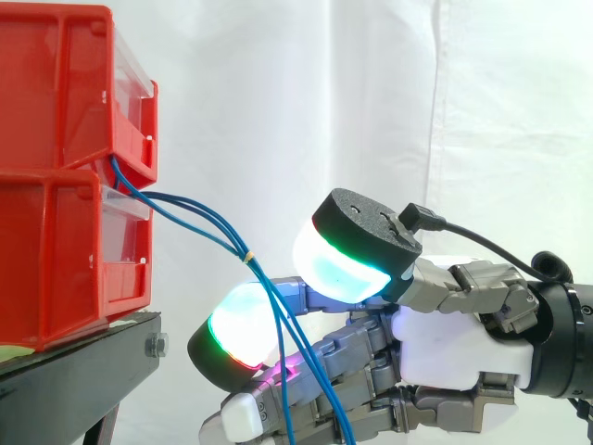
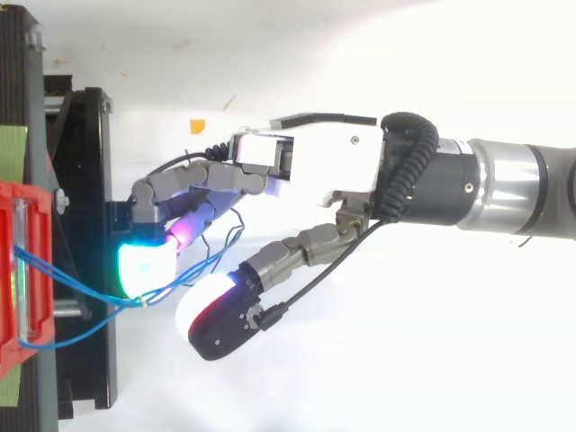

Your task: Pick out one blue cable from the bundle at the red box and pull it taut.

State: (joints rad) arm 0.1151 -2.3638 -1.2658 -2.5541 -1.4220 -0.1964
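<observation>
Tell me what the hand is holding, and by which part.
Nothing yet: the blue cables run through the open gap between the hand's thumb and fingers, unpinched.

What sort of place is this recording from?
Probably a robot lab test rig rather than a working shop: a white curtain as backdrop, stacked red bins on a black stand, and blue cables coming out of the bins beside a robot hand.
</observation>
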